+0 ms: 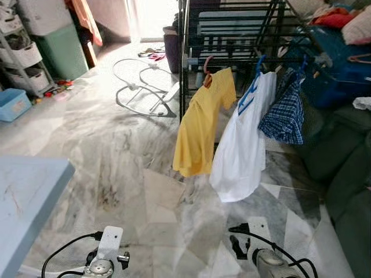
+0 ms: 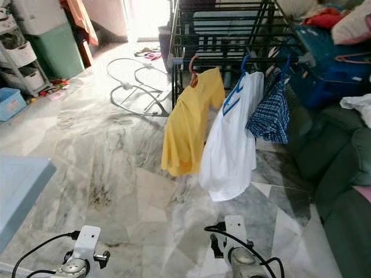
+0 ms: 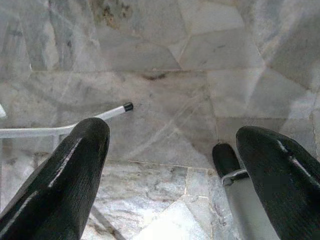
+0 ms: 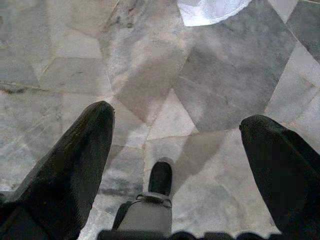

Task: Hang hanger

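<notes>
both hands, left hand (image 3: 165, 165) and right hand (image 4: 177, 165), hang spread apart, empty, well short of the drying rack (image 1: 232, 35) with its three hung garments.

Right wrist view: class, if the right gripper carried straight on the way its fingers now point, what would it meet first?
Most likely the marble floor. The right gripper is open, holds nothing and points down at bare tiles. The white shirt hem lies further along, though depth is hard to judge.

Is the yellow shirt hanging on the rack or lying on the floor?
Hanging: the yellow shirt is on an orange hanger hooked over the black rack, hem above the floor.
</notes>
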